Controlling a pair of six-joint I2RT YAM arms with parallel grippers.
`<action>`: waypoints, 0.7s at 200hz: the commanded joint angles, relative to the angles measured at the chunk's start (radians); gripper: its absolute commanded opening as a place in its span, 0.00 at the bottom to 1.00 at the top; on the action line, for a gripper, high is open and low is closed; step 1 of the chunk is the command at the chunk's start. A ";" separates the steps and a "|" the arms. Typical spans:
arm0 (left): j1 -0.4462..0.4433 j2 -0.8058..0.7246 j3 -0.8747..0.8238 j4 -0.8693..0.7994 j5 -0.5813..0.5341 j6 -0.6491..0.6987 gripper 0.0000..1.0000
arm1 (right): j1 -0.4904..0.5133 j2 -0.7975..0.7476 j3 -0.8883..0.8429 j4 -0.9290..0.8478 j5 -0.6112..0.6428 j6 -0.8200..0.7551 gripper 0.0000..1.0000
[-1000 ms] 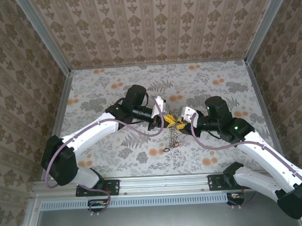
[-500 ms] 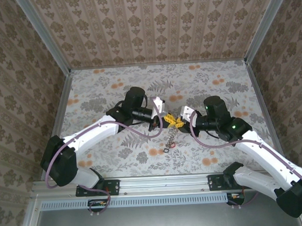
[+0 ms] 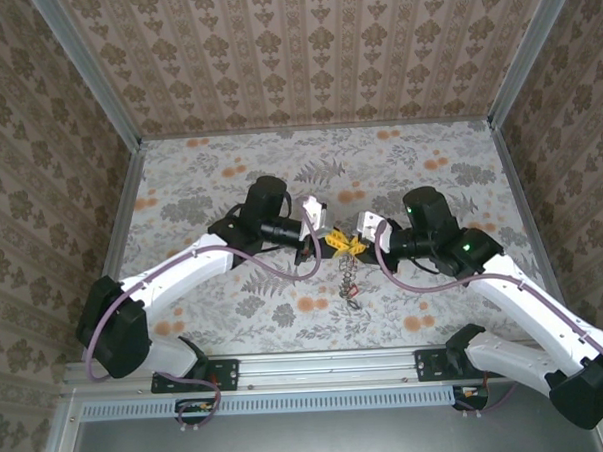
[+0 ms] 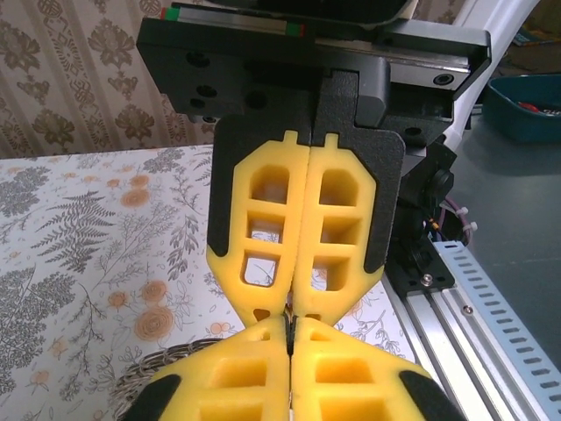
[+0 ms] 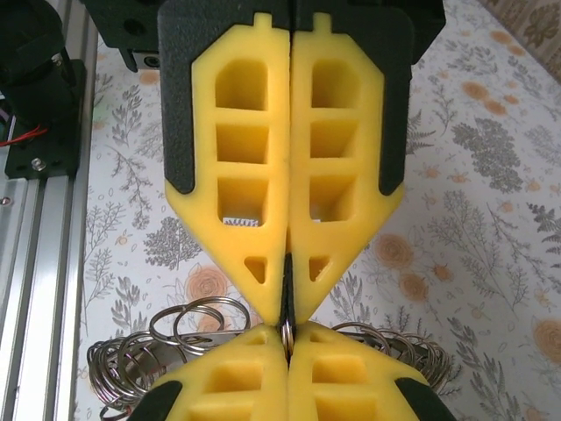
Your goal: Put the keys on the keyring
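My two grippers meet tip to tip above the middle of the table. The left gripper is shut on a thin dark piece. The right gripper is shut on one silver split ring of the keyring, a bunch of linked metal rings that fans out on both sides of its fingers. In the top view the keyring dangles as a short chain below the tips, down to a small dark piece. A grey loop of it shows beside my left fingers. The keys are hidden.
A floral cloth covers the table, with patterned walls on three sides. An aluminium rail runs along the near edge. A teal bin stands beyond the rail.
The right gripper has shut on the ring. Both grippers have stayed almost in place. The dangling chain's lower end has swung to the right.
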 commanded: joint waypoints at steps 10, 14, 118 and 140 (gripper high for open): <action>0.027 0.046 0.086 -0.207 0.004 0.033 0.16 | 0.002 0.008 0.071 -0.131 0.077 -0.088 0.00; 0.027 0.050 0.094 -0.222 0.004 0.034 0.16 | 0.005 0.010 0.074 -0.133 0.079 -0.091 0.00; 0.017 0.099 0.134 -0.242 0.091 0.035 0.26 | 0.032 0.033 0.068 -0.097 0.107 -0.080 0.00; 0.015 0.085 0.117 -0.225 0.089 0.035 0.26 | 0.035 0.034 0.066 -0.087 0.101 -0.072 0.00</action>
